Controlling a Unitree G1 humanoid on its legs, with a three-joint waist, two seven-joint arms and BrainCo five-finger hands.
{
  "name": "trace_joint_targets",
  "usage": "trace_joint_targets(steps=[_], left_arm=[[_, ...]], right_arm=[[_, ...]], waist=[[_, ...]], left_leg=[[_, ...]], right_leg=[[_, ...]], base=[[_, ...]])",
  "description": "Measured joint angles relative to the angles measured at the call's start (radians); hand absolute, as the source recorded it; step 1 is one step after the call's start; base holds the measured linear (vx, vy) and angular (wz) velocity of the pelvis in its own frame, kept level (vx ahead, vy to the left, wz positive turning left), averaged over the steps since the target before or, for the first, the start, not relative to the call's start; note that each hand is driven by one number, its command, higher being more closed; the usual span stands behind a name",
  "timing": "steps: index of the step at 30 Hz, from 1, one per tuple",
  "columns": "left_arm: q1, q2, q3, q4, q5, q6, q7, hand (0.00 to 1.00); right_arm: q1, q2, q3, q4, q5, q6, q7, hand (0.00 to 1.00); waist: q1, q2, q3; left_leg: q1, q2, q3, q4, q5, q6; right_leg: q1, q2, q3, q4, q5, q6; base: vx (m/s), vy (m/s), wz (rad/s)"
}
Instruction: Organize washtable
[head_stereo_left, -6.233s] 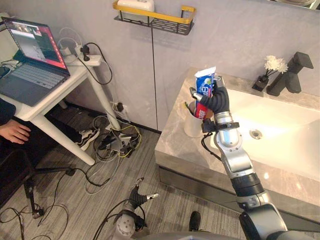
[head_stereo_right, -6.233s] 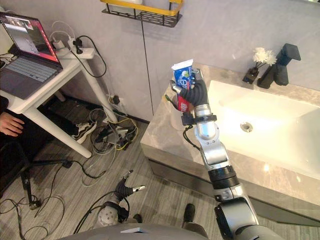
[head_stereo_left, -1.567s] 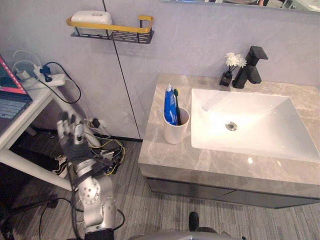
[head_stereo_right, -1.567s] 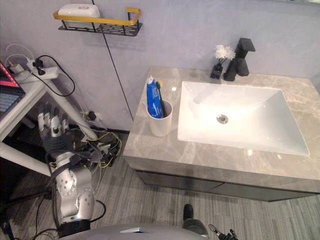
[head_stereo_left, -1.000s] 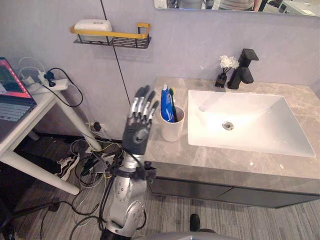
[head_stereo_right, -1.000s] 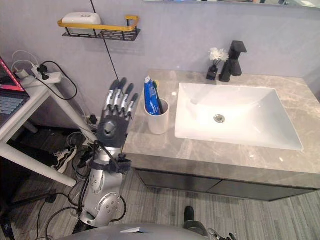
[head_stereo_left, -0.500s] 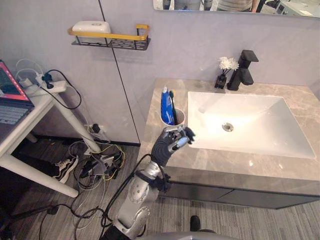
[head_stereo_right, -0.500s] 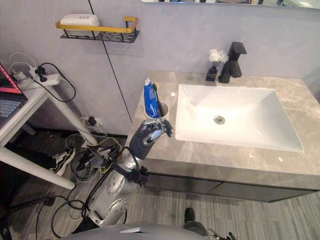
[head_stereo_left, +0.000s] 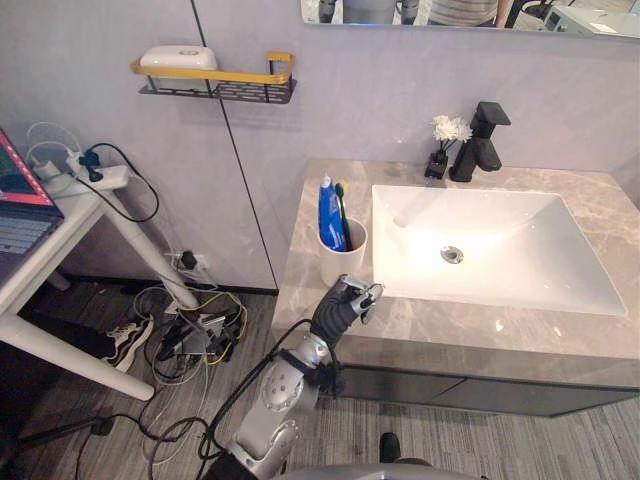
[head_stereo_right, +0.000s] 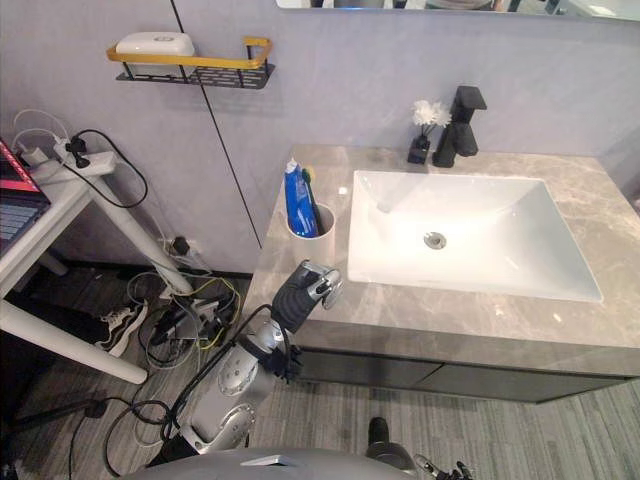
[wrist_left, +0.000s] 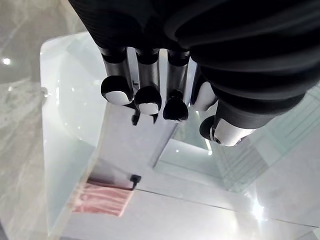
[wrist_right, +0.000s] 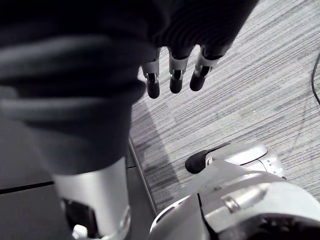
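A black wire shelf (head_stereo_left: 215, 85) with a yellow rail hangs on the grey wall, with a white box (head_stereo_left: 178, 57) at one end. Below it a white desk (head_stereo_left: 70, 215) holds a laptop (head_stereo_left: 12, 230) and a power strip (head_stereo_left: 88, 172). Tangled cables (head_stereo_left: 195, 325) and a shoe (head_stereo_left: 125, 340) lie on the striped grey floor (head_stereo_left: 90, 410). A black faucet (head_stereo_left: 482, 140) stands just beside a vase of white flowers (head_stereo_left: 445, 135).

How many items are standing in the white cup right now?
2. In the white cup, a blue toothpaste tube stands on the side away from the sink, with a green-headed toothbrush beside it, nearer the sink. Anything short below the rim would be hidden.
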Motion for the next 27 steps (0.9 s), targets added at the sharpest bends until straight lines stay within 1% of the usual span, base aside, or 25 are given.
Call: trace_joint_targets(steps=[5,13,14,26,27], left_arm=[[0.000,0.000,0.015,0.007,0.004,0.000,0.011,1.00],[0.000,-0.002,0.112,0.073,0.026,0.000,0.063,1.00],[0.000,-0.002,0.121,0.073,0.047,0.000,0.070,1.00],[-0.050,-0.010,0.125,0.142,0.063,0.001,0.097,1.00],[-0.059,-0.015,0.125,0.158,0.069,0.001,0.098,1.00]], right_arm=[[0.000,0.000,0.000,0.000,0.000,0.000,-0.001,0.00],[-0.002,0.001,0.000,0.000,0.000,0.000,-0.002,0.00],[-0.002,0.001,0.000,0.000,0.000,0.000,-0.003,0.00],[-0.003,0.002,-0.001,-0.001,0.000,0.000,-0.011,0.00],[-0.003,0.002,-0.002,-0.001,0.000,0.000,-0.012,0.00]], waist=[[-0.001,0.000,0.000],[-0.005,-0.001,0.001],[-0.005,-0.001,0.001],[-0.010,-0.001,0.002],[-0.013,-0.001,0.002]], left_leg=[[0.003,0.000,0.001,-0.001,0.000,0.000],[0.005,0.000,0.005,-0.001,0.000,0.000],[0.005,0.000,0.006,-0.001,0.000,0.000],[0.004,0.004,0.028,-0.010,-0.001,-0.001],[0.004,0.004,0.030,-0.011,-0.001,-0.001]], right_leg=[[0.000,0.001,0.000,0.000,-0.002,0.001],[0.000,0.002,0.001,0.000,-0.003,0.002],[0.000,0.002,0.001,0.000,-0.003,0.002],[-0.019,0.012,0.025,0.000,-0.003,0.001],[-0.020,0.013,0.026,0.000,-0.003,0.001]], base=[[0.00,0.000,0.00],[0.00,0.000,0.00],[0.00,0.000,0.00],[0.00,-0.003,-0.05],[0.03,0.001,-0.05]])
